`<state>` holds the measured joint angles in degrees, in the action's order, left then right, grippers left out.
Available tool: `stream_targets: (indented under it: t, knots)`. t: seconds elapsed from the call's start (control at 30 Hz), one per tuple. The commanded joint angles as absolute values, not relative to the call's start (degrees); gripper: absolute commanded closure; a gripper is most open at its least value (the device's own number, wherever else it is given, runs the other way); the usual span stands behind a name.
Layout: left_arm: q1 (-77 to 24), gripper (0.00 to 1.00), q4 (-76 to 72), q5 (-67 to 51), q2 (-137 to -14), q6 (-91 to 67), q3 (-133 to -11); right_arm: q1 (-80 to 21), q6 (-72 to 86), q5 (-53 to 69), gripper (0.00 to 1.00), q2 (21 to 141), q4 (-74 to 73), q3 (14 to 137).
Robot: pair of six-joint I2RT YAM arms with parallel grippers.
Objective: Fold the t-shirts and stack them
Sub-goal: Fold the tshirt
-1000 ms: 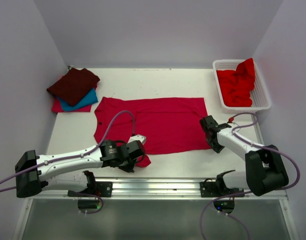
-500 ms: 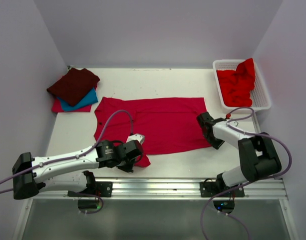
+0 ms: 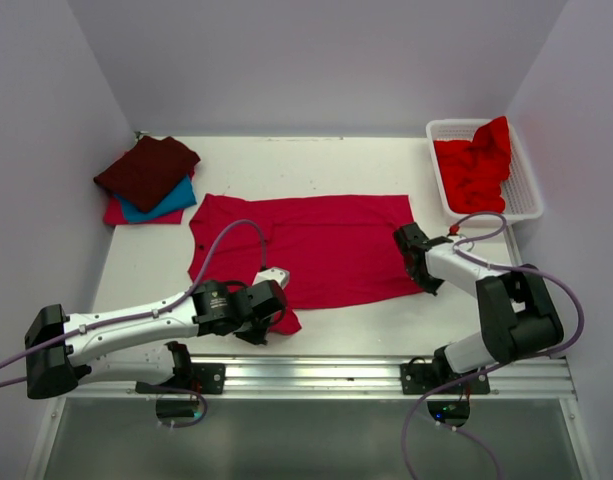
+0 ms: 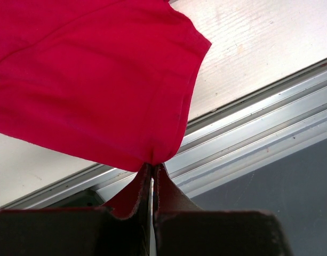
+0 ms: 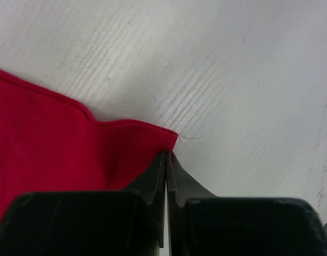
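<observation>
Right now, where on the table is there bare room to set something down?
Free: the far strip between the folded stack and white basket, behind the spread crimson shirt. Crowded: its near corners, pinched by the left gripper and right gripper.

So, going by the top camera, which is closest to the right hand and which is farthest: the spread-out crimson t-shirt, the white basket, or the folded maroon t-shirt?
1. The crimson t-shirt: spread mid-table, its right edge pinched in the right hand.
2. The white basket: far right corner, beyond the hand.
3. The maroon t-shirt: folded, at the far left.
</observation>
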<state>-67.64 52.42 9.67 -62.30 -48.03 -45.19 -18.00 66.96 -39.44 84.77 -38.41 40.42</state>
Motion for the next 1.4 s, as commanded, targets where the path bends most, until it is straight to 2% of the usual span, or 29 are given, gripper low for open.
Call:
stream_targets:
  t: [0.0,0.13,0.4,0.5,0.8,0.97,1.37]
  knots:
    - [-67.9,1.00,52.7,10.5,-61.6,-49.4,-45.3,-18.0,66.8,-35.0,1.00,86.2,-33.2,38.7]
    - [-67.9,1.00,52.9,10.8,-61.8,-49.3,-45.9,-18.0,63.9,-34.6,1.00,81.9,-32.3,38.1]
    - [-67.9,1.00,55.1,14.1,-63.5,-48.9,-50.3,-18.2,55.2,-31.2,1.00,64.7,-31.2,35.9]
    - [-67.9,1.00,57.9,18.3,-64.5,-48.8,-52.9,-18.2,53.9,-31.1,1.00,62.3,-33.5,37.3]
    - [-65.1,1.00,61.4,32.2,-64.8,-49.0,-60.3,-18.1,51.5,-32.1,1.00,62.9,-34.7,40.5]
    - [-55.4,1.00,57.7,33.1,-63.3,-43.7,-59.6,-18.2,49.8,-32.3,1.00,64.6,-34.5,42.6]
    - [-43.3,1.00,49.1,37.0,-67.3,-37.3,-57.4,-17.9,47.7,-34.0,1.00,76.3,-30.8,48.9]
